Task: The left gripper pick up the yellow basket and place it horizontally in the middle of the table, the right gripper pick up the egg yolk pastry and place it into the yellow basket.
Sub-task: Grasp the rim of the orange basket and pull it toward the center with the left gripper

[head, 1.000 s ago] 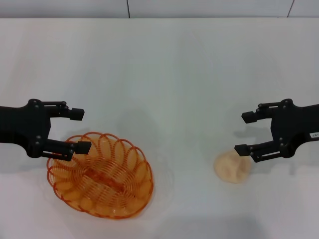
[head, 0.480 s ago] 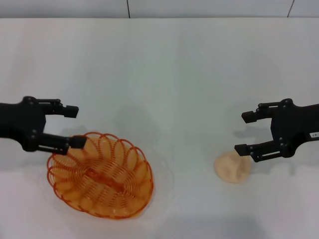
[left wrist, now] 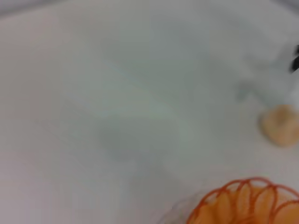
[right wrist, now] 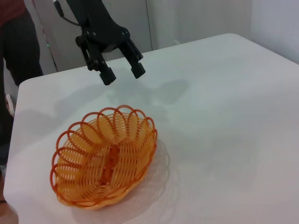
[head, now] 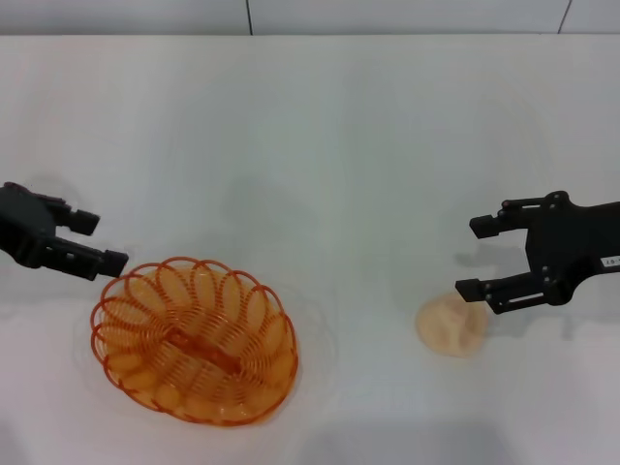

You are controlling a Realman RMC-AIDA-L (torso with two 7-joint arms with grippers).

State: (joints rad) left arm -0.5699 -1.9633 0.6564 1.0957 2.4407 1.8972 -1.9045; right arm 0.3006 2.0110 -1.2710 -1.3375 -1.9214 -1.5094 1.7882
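Since a moment ago my left gripper [head: 105, 241] has backed off to just beyond the outer-left rim of the yellow basket [head: 195, 339], jaws spread and empty, and that light, springy plastic should pinch best at a rim loop.

Glossy translucent plastic yellow basket [head: 195, 338]
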